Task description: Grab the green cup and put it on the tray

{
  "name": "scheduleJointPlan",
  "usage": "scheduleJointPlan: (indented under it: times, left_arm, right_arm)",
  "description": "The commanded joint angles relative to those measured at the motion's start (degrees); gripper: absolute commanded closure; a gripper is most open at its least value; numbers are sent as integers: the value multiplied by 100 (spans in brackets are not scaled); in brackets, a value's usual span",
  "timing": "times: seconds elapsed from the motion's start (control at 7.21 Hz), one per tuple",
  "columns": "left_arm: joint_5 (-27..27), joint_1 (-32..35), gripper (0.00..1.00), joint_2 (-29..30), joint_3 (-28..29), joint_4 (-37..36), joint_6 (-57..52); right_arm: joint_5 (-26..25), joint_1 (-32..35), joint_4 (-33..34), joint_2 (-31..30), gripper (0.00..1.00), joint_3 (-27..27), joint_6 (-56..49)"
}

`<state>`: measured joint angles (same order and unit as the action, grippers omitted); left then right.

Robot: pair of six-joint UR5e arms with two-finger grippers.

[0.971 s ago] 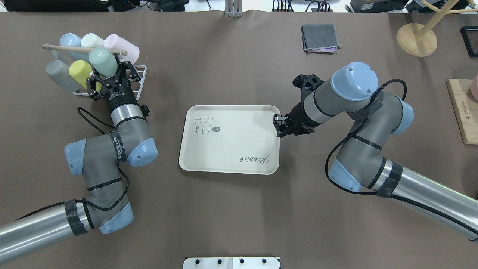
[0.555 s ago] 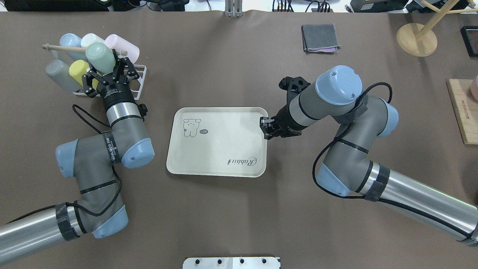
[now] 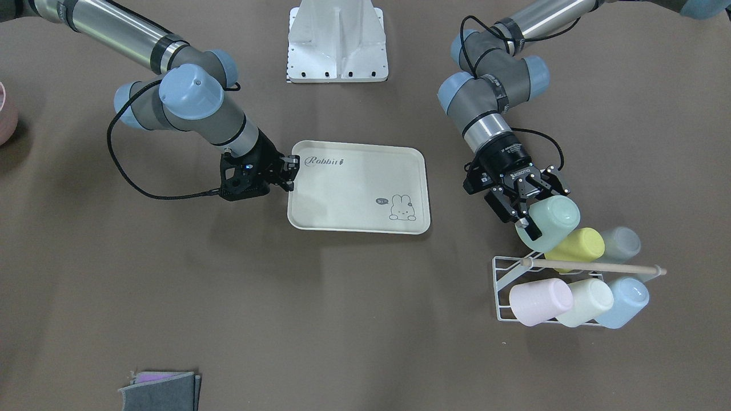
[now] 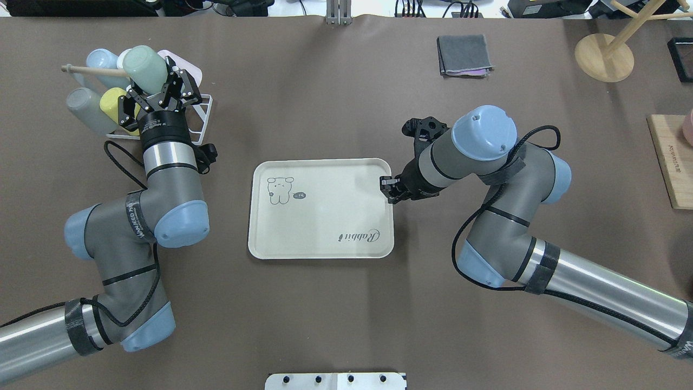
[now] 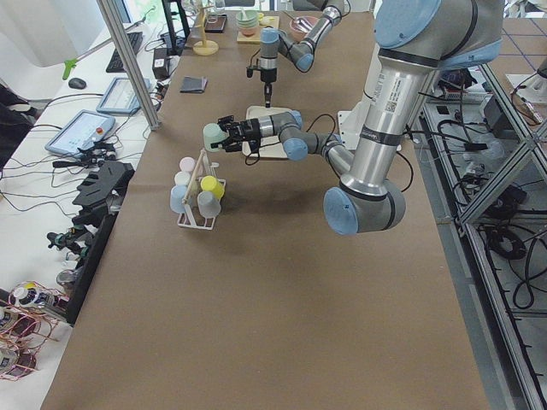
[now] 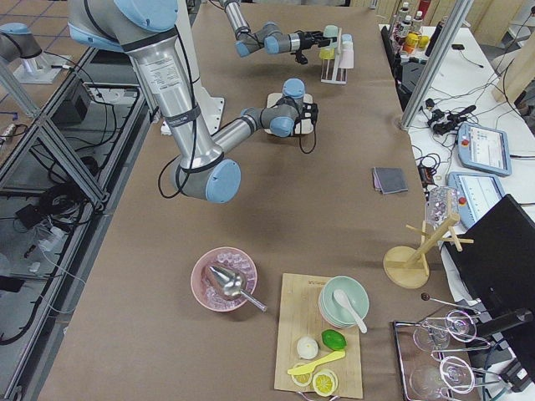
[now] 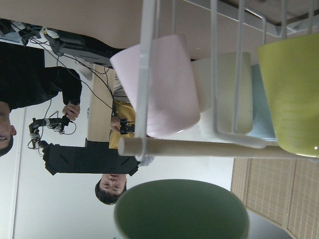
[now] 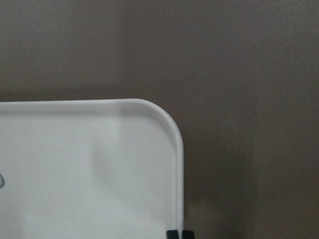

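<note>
The left gripper is clenched around the green cup, holding it tilted above the wire rack near the far left corner of the surface. The right gripper pinches the right rim of the tray, which lies mid-surface.

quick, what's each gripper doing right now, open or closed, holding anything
left gripper: closed on the green cup.
right gripper: closed, pinching the rim of the tray.
</note>
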<state>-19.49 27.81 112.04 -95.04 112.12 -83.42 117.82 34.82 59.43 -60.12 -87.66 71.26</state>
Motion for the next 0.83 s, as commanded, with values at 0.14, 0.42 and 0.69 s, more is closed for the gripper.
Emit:
scheduleJointPlan:
  times: [0.14,0.42,0.69]
  left_arm:
    - [-1168,5,84,151,-418,1185,-61]
    - [-2256,5,84,169,-401,1690,1476]
    - [-3407,14,85,300,-323,1699,3517]
  right_arm:
    - [-31,7,-2,-9,100,56,-34]
    - [-31,7,7,-9,92,65,-25]
    - [-31,7,7,-26,26,74,-16]
